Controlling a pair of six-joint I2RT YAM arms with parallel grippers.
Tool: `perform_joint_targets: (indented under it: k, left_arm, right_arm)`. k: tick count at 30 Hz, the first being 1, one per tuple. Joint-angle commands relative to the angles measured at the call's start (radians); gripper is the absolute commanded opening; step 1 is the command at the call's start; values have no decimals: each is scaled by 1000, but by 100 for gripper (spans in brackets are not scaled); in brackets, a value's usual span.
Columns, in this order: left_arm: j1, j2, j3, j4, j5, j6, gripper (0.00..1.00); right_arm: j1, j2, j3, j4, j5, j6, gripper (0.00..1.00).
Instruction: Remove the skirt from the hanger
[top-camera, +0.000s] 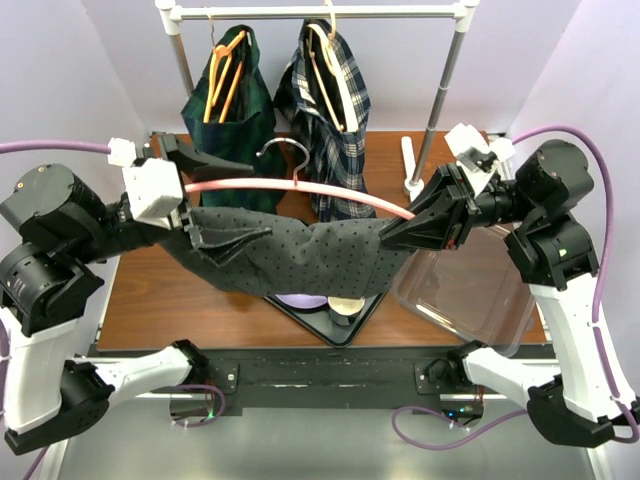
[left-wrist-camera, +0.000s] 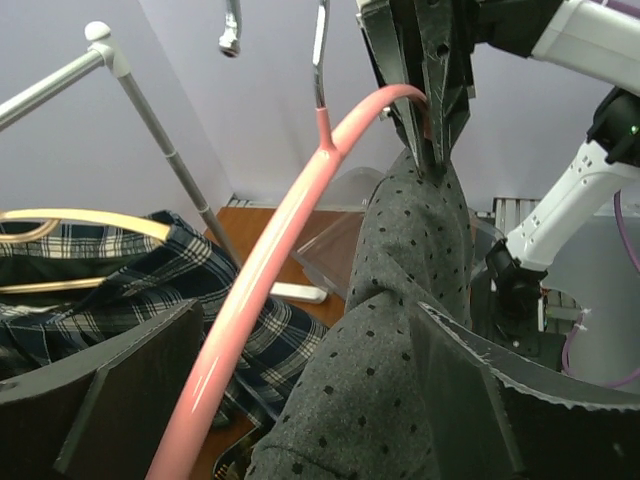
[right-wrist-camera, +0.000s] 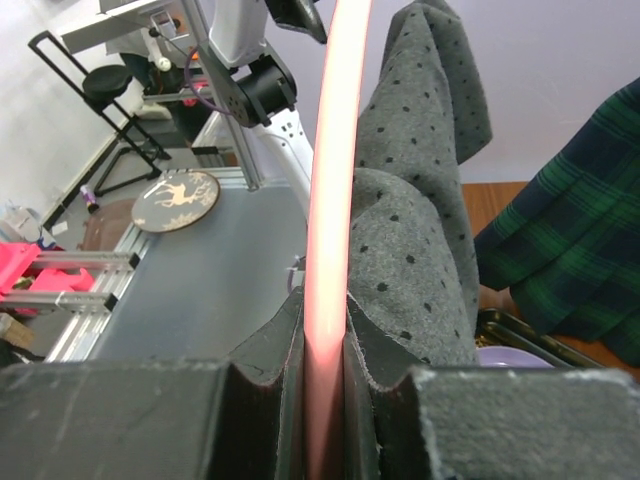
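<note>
A pink hanger (top-camera: 300, 187) is held level above the table, with a grey dotted skirt (top-camera: 320, 255) draped along and below it. My right gripper (top-camera: 385, 235) is shut on the hanger's right end, and the pink bar (right-wrist-camera: 335, 150) runs straight out from between its fingers (right-wrist-camera: 325, 320). My left gripper (top-camera: 255, 200) is open wide at the left end. The hanger bar (left-wrist-camera: 270, 260) passes between its fingers, and the bunched skirt (left-wrist-camera: 400, 300) hangs below them. The skirt (right-wrist-camera: 420, 250) passes beneath the right-hand finger.
A clothes rack (top-camera: 320, 12) stands at the back with two plaid skirts (top-camera: 232, 95) (top-camera: 330, 100) on wooden hangers. A clear plastic bin (top-camera: 470, 290) sits at the right. A black tray (top-camera: 320, 318) with bowls lies under the skirt on the wooden table (top-camera: 150, 290).
</note>
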Motion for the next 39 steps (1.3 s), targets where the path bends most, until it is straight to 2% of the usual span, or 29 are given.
perform_joint_targets:
  k: [1, 4, 6, 9, 11, 12, 14, 20, 23, 27, 29, 32, 39]
  left_arm:
    - [-2, -32, 21, -70, 9, 41, 92]
    - [-2, -54, 21, -66, -25, 27, 99]
    - [0, -81, 15, -25, -48, 17, 99]
    - [0, -121, -13, 66, -160, -6, 100]
    - [0, -118, -17, 78, -151, -6, 95]
    - [-2, -112, -16, 72, -140, -5, 86]
    - [0, -92, -19, 43, -142, 1, 78]
    - [0, -71, -45, 69, -117, -25, 80]
    - [-2, -23, -10, 57, -71, -36, 76]
    - [-2, 26, -8, 42, 68, -26, 37]
    - [-2, 38, -32, 23, 110, -23, 30]
    - [-2, 38, -69, 6, 119, -13, 1]
    - [-2, 12, -108, 20, 104, -37, 0]
  right_arm:
    - [-11, 14, 48, -71, 37, -74, 0]
    - [-8, 28, 68, -151, 65, -141, 0]
    - [-10, 34, 81, -174, 56, -172, 0]
    - [-8, 28, 71, -170, 40, -174, 0]
    - [-10, 20, 56, -136, 23, -149, 0]
    - [-10, 14, 37, -122, -1, -141, 0]
    - [-10, -6, 19, -73, -21, -118, 0]
    - [-8, -55, -67, 72, -101, -59, 0]
    - [-8, -49, -81, 138, -118, 0, 0]
    - [-8, -32, -64, 137, -101, 6, 0]
    - [-8, -21, -64, 137, -93, 12, 0]
    - [-8, -6, -47, 134, -55, 23, 0]
    - [-8, 42, -44, 201, -33, 75, 0]
